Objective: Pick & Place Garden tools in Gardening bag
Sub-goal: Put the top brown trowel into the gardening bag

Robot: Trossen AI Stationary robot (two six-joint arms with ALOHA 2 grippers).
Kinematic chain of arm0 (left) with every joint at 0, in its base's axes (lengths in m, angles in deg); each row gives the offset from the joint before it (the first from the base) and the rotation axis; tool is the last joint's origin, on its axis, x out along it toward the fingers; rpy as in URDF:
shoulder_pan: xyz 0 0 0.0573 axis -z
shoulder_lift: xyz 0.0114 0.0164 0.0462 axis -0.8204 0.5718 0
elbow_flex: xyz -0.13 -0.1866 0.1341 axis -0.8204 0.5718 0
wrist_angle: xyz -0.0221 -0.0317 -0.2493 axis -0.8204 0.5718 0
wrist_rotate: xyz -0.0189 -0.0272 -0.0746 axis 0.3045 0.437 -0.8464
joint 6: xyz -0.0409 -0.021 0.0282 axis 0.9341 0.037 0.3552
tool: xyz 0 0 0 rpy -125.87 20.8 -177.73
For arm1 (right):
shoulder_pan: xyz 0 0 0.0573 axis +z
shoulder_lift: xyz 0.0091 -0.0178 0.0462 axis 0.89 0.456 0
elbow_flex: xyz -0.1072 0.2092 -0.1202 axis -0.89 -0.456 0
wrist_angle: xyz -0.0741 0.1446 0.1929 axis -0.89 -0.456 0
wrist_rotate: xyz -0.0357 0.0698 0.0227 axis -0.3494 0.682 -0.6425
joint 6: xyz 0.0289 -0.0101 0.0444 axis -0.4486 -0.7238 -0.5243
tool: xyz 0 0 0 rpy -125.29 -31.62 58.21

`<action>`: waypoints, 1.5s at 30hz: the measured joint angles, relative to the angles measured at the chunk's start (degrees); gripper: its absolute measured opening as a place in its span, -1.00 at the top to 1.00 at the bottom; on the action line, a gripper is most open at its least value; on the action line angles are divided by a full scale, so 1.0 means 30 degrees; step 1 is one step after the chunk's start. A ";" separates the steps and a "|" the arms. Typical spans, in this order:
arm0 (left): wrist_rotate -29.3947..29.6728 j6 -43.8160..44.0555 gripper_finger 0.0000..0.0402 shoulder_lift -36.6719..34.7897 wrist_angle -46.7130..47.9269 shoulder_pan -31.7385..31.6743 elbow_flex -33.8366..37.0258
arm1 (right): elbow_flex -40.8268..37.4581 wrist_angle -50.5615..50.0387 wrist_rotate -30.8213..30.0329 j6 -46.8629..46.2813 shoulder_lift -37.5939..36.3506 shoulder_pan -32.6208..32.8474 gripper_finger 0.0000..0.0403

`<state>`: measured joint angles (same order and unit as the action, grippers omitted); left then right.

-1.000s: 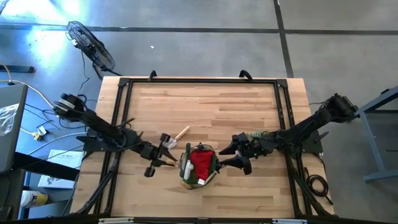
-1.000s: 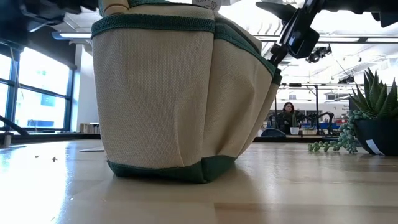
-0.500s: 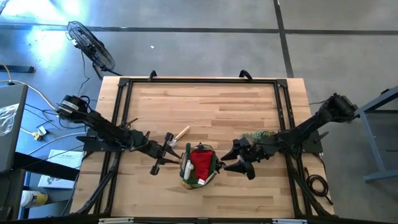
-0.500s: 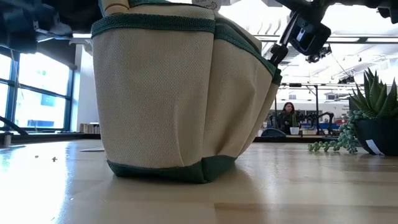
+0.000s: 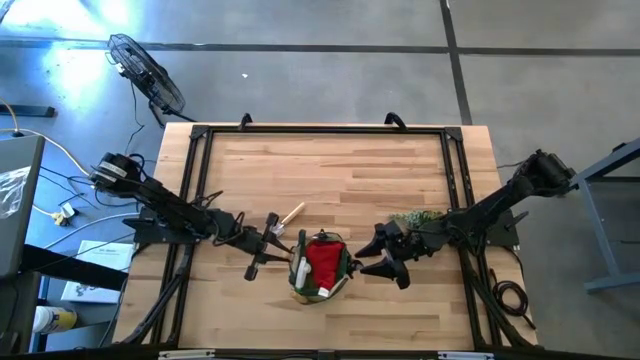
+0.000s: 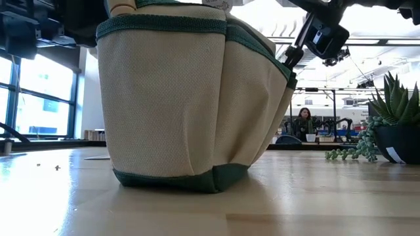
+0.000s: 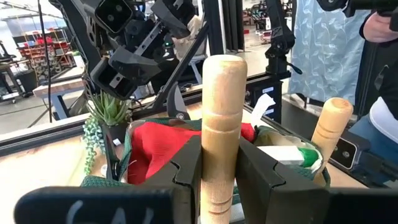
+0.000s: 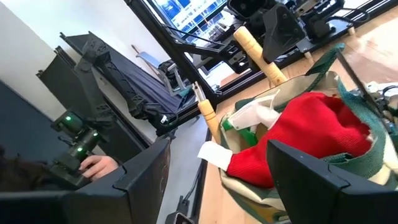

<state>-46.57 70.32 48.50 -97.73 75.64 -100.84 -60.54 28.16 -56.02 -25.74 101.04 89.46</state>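
Left wrist view: left gripper point(image 7: 217, 171) clamps pale wooden-handled tool point(image 7: 219, 124) beside olive fabric bag point(image 5: 320, 267); red bundle point(image 7: 163, 148) fills it, so tool may snag. Right gripper point(image 5: 377, 254) open beside bag

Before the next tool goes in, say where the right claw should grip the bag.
Probably pinch the rim of the gardening bag on the side facing the open right claw, coming in from there clear of the black object that sticks out at that edge, while the red bundle fills the middle.
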 joint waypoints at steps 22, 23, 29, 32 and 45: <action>-0.0401 0.0634 0.69 0.1703 -0.2431 -0.0007 0.0005 | 0.0000 -0.0077 -0.0387 0.0224 0.0000 -0.0007 -0.27; -0.0393 0.0629 0.69 0.2013 -0.2771 -0.0015 0.0005 | 0.0000 -0.0092 -0.0385 0.0224 0.0000 0.0000 -0.27; -0.0771 0.1898 0.69 0.3667 -0.3812 -0.0914 0.0005 | 0.0000 -0.0168 -0.0380 0.0192 0.0000 0.0015 -0.27; -0.1071 0.2336 0.69 0.4256 -0.4216 -0.1327 -0.0002 | 0.0000 -0.0168 -0.0372 0.0180 0.0000 0.0015 -0.27; -0.2361 0.3129 0.69 0.4714 -0.4195 -0.1588 -0.0017 | 0.0000 -0.0444 -0.0372 0.0187 0.0000 0.0015 -0.27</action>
<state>-53.65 79.71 62.65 -110.31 70.88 -100.89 -60.54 26.83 -57.13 -25.18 101.04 89.51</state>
